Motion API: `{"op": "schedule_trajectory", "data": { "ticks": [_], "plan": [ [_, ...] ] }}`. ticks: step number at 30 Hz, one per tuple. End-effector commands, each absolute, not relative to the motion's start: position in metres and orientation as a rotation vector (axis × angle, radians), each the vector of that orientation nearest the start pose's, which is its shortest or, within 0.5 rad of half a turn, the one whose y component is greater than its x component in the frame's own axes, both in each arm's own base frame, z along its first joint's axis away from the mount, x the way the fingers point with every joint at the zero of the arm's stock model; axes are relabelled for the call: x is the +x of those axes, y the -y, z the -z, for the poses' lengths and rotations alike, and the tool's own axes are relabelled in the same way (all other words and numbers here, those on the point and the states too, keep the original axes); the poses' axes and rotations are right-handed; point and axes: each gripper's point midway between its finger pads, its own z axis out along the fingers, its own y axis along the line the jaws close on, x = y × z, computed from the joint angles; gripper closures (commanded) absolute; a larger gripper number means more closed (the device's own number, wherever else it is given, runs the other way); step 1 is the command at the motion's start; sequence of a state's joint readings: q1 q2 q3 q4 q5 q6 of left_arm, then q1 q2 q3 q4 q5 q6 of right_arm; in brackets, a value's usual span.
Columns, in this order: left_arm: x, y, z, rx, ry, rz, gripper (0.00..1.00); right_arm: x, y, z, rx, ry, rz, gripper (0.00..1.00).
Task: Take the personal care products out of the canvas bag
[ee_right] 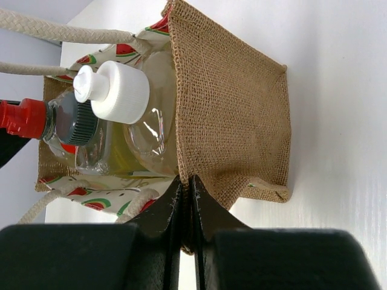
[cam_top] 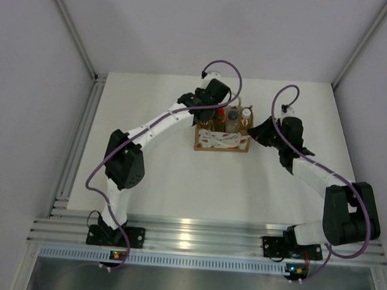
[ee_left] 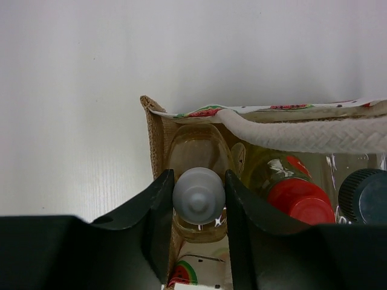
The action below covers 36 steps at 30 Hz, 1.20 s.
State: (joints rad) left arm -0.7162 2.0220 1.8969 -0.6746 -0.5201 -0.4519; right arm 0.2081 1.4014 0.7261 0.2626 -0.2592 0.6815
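Note:
The canvas bag (cam_top: 220, 141) stands upright at the table's middle back, its white printed panel facing the arms. Inside it I see a yellow bottle with a red cap (ee_left: 300, 200), a clear bottle with a dark cap (ee_left: 366, 196) and an amber bottle with a white cap (ee_right: 115, 90). My left gripper (ee_left: 198, 181) reaches down into the bag's left end, and its jaws press both sides of the white cap of a second amber bottle (ee_left: 198, 194). My right gripper (ee_right: 186, 182) is shut on the top edge of the bag's brown right side wall (ee_right: 230, 109).
The bag's pale rope handle (ee_left: 314, 136) lies across the opening just beyond the bottles. White enclosure walls stand at the table's left, right and back. An aluminium rail (cam_top: 200, 235) runs along the near edge by the arm bases.

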Motion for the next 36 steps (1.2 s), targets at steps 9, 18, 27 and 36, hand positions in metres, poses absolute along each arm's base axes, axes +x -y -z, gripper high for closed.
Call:
{"op": "schedule_trajectory", "data": {
  "ticks": [9, 18, 27, 36],
  "plan": [
    [0.448, 0.292, -0.231, 0.026, -2.167, 0.056, 1.00, 0.373, -0.141, -0.117, 0.340, -2.117, -0.748, 0.95],
    [0.450, 0.287, -0.296, 0.018, -2.044, 0.100, 1.00, 0.375, -0.140, -0.116, 0.353, -2.120, -0.742, 0.96],
    [0.434, 0.272, -0.366, -0.020, -1.926, 0.176, 1.00, 0.376, -0.140, -0.116, 0.363, -2.120, -0.741, 0.96],
    [0.402, 0.213, -0.455, -0.135, -1.763, 0.218, 1.00, 0.378, -0.139, -0.115, 0.367, -2.123, -0.733, 0.96]
  ]
}}
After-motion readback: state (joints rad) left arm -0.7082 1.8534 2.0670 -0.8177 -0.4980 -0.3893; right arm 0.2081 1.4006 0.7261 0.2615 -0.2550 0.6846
